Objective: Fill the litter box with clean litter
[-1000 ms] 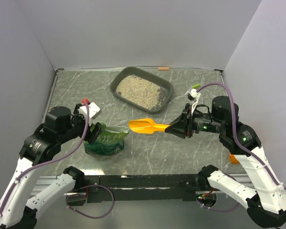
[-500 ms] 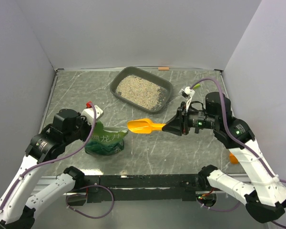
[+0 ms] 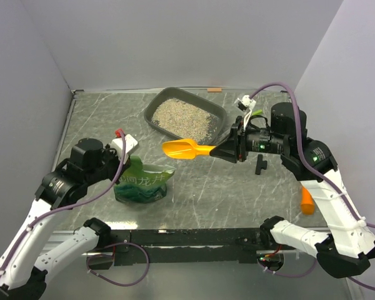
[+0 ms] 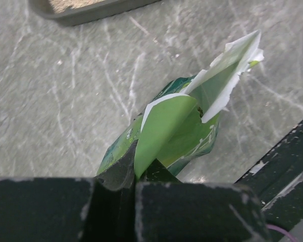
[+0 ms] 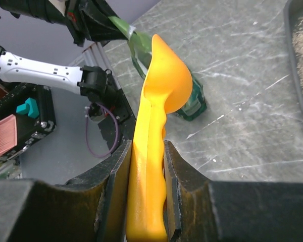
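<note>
The litter box (image 3: 152, 113), a dark-grey tray, sits at the back centre with clean litter (image 3: 182, 119) spread inside it. A green bag (image 3: 144, 185) stands near the front left. My left gripper (image 3: 125, 164) is shut on the bag's torn top edge; in the left wrist view the green flap (image 4: 166, 126) is pinched between the fingers of the left gripper (image 4: 139, 166). My right gripper (image 3: 229, 150) is shut on the handle of an orange scoop (image 3: 181, 149), which hangs empty just in front of the box. The right wrist view shows the scoop (image 5: 159, 80) held in the right gripper (image 5: 147, 151).
A small black piece (image 3: 260, 164) lies on the table under the right arm. An orange object (image 3: 307, 200) lies at the right front. A black rail (image 3: 194, 237) runs along the near edge. Grey walls close in the back and both sides.
My left gripper has shut on the bag's top edge, and the bag has shifted slightly. My right gripper has carried the scoop up and back towards the litter box.
</note>
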Robot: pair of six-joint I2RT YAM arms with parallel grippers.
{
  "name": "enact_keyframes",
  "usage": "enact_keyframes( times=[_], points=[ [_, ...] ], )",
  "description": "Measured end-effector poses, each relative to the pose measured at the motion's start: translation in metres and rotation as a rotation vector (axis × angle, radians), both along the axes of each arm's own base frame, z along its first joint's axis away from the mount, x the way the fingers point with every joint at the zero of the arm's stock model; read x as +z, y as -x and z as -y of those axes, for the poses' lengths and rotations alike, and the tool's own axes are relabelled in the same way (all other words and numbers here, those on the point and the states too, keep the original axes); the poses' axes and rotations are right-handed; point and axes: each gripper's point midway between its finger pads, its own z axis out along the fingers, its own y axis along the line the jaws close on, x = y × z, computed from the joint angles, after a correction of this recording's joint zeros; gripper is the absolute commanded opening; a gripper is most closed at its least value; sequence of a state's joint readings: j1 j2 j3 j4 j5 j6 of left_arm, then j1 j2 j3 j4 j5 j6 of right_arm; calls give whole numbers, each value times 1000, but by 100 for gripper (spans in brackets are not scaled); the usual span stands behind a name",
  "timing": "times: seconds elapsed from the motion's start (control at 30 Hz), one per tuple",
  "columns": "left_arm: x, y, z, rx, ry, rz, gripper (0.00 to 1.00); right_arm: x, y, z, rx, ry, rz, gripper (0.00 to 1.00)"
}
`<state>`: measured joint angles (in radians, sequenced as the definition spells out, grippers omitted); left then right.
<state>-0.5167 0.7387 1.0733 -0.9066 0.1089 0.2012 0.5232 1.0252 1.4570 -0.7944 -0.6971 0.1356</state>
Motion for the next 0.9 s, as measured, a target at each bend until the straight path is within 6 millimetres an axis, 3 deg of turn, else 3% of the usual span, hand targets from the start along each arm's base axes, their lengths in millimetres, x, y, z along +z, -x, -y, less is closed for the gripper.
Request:
enact_keyframes(
  times=[0.3, 0.53, 0.9],
  points=[
    [6, -17, 43, -127, 43, -20, 1, 18, -3, 7, -23, 30, 48, 0],
    [6, -6, 73, -234, 53, 12, 1, 3, -5, 13, -49, 95, 19, 0],
    [3, -8, 77, -226, 72, 68, 1, -26, 0, 13, -22, 161, -35, 0]
  ],
)
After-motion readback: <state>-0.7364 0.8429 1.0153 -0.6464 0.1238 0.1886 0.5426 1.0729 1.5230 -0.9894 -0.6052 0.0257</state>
